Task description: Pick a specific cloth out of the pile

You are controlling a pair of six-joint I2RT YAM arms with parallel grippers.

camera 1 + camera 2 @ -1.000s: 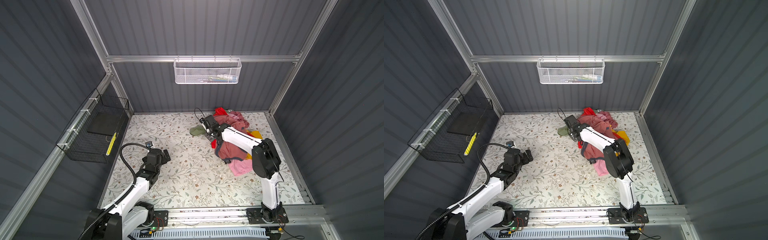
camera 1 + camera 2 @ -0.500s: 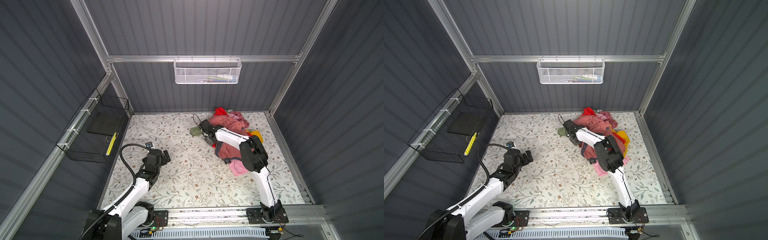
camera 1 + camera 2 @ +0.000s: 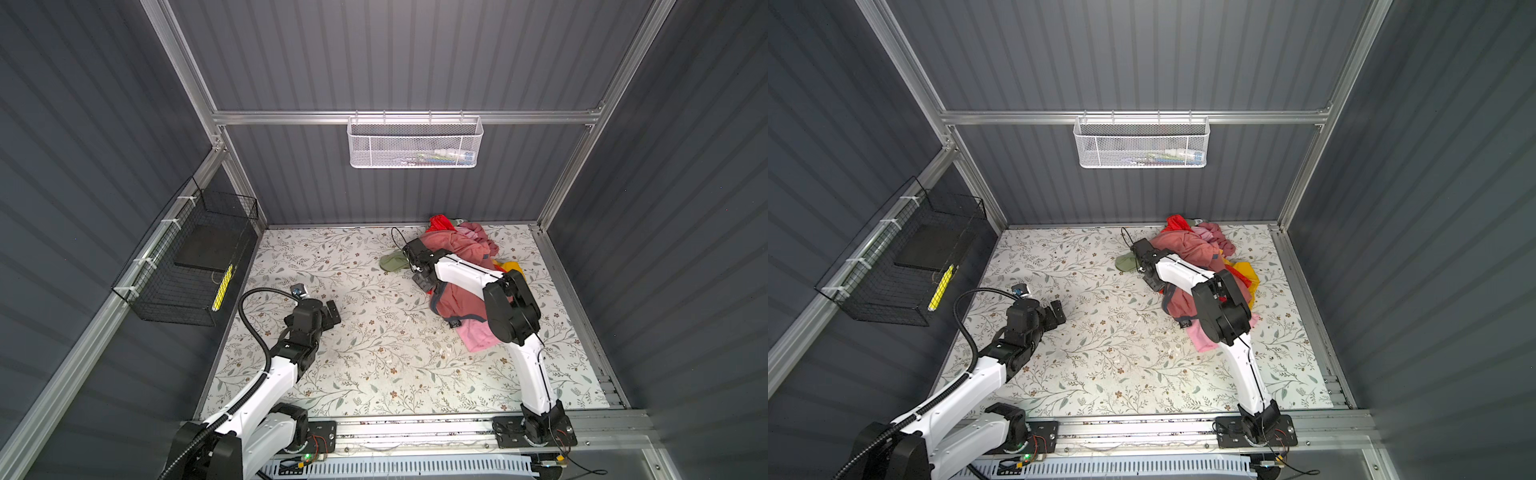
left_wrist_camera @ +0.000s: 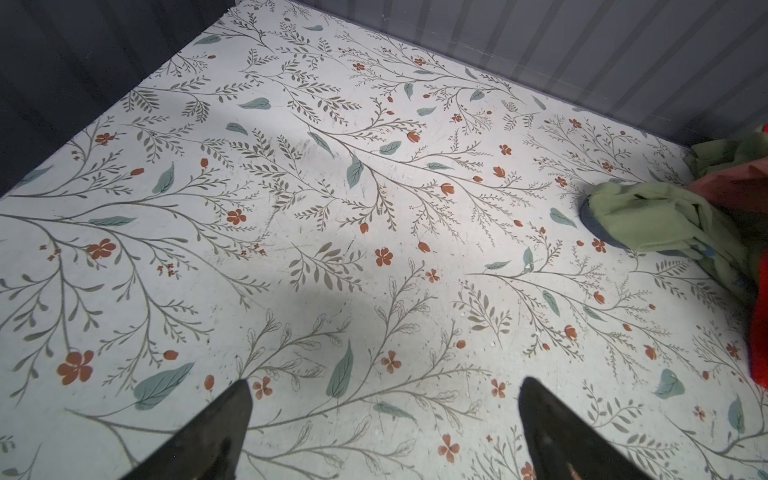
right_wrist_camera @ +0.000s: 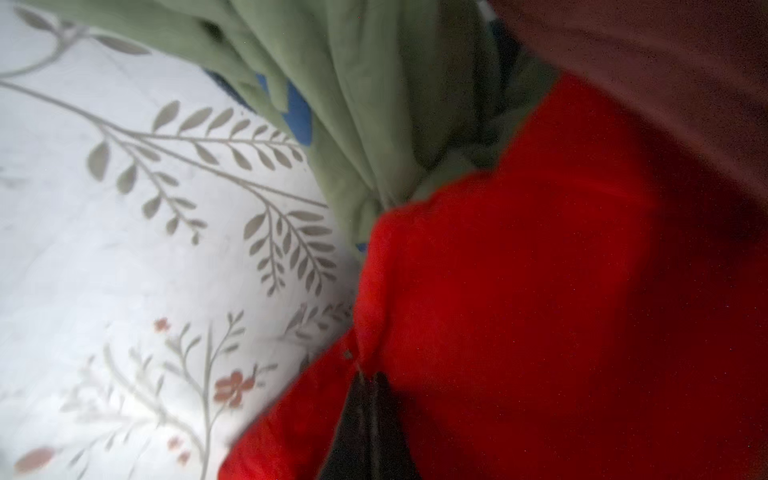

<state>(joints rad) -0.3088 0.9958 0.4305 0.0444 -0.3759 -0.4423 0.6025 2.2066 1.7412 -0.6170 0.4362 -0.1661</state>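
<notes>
On the table (image 3: 374,365), the pile (image 3: 457,243) lies far right. The cloth (image 5: 540,291) shows at its left edge beside a green garment (image 5: 374,104), a fold pinched in the closed right jaws. The left jaws gape wide, empty, above the table.

Both top views high, looking down (whole scene shared); wrist views close above mat (image 4: 291,208).

Cloth (image 3: 439,223): bright red, thin, crumpled. Mostly buried, with one peak showing at the pile's far end.
Pile (image 3: 461,249): mixed garments, dusty pink uppermost, heaped right of centre near the back wall.
</notes>
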